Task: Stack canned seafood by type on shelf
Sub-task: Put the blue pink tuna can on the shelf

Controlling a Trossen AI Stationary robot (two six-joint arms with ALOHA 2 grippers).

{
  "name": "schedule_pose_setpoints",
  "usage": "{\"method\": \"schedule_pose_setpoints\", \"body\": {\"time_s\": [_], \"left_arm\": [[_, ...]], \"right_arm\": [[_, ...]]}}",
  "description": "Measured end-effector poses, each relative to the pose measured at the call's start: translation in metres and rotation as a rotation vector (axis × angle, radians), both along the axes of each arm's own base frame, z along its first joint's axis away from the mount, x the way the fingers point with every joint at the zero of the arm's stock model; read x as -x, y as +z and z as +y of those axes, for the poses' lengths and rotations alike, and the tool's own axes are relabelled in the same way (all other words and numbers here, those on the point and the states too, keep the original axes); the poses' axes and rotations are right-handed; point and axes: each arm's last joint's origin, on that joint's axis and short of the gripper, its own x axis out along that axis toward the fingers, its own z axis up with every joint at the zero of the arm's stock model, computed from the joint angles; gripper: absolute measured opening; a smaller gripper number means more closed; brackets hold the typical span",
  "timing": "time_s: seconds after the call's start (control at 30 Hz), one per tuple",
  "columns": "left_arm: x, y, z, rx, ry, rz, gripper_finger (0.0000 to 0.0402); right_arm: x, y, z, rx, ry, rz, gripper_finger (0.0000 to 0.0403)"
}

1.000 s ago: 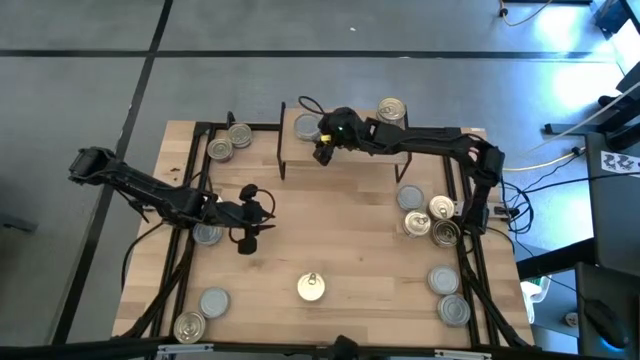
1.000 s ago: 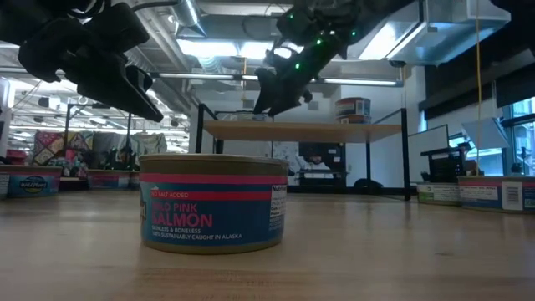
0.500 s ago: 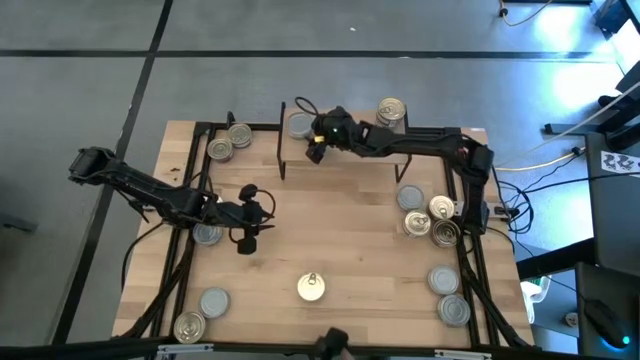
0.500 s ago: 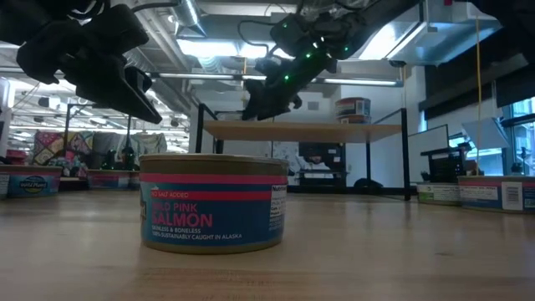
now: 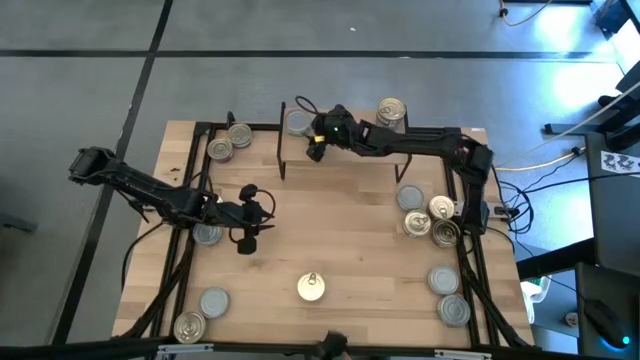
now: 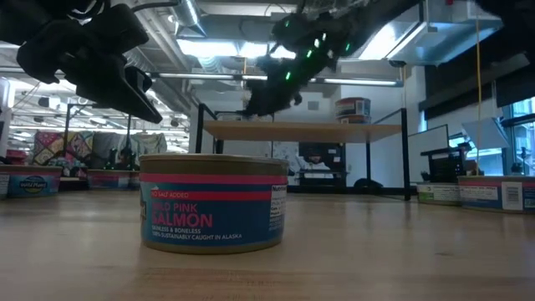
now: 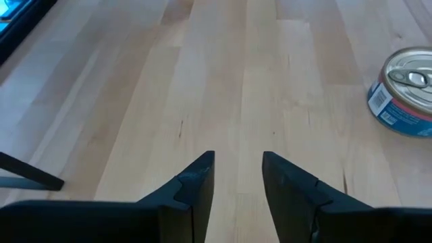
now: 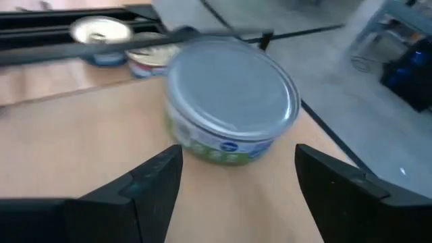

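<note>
**Right gripper stands open at a silver-topped can on the shelf**

The small light-wood shelf on thin black metal legs (image 5: 350,150) stands at the far middle of the large pale wooden table (image 5: 340,240). On its left end sits a short round can with a flat silver-grey lid and a green-and-white label (image 8: 233,108), upright, its flat top facing up; the writing on that label cannot be read. The right gripper (image 5: 312,146) reaches along the shelf to this can, and in the right wrist view its two dark fingers (image 8: 148,185) stand wide apart with the can just ahead between them, not clamped on it. On the shelf's right end a can with a silvery ring-pull top (image 5: 392,110) stands upright.

The left gripper (image 5: 247,241) hangs over the bare table left of centre; its fingers (image 7: 196,185) are a little apart and hold nothing.

Near the front middle of the table an upright round can with a blue label and pink bands (image 6: 213,203) reads "WILD PINK SALMON", "SKINLESS & BONELESS", "NO SALT ADDED". The left wrist view shows an upright blue-and-pink can with a ring-pull lid (image 7: 405,91).

Other upright cans lie scattered: two at the far left corner (image 5: 230,142), a cluster at the right edge (image 5: 428,218), two at the near right (image 5: 448,295), two at the near left (image 5: 203,312).
</note>
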Motion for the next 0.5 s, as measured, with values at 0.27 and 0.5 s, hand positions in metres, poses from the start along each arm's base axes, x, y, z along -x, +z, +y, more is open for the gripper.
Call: {"method": "schedule_pose_setpoints", "body": {"time_s": [0.27, 0.5], "left_arm": [[0.0, 0.0, 0.0, 0.018, 0.01, -0.009, 0.0123], [-0.006, 0.008, -0.002, 0.023, -0.005, -0.099, 0.0123]], "right_arm": [[0.03, 0.039, 0.1, -0.13, 0.292, 0.224, 0.028], [0.029, 0.002, 0.187, -0.117, 0.516, 0.295, 0.028]]}}
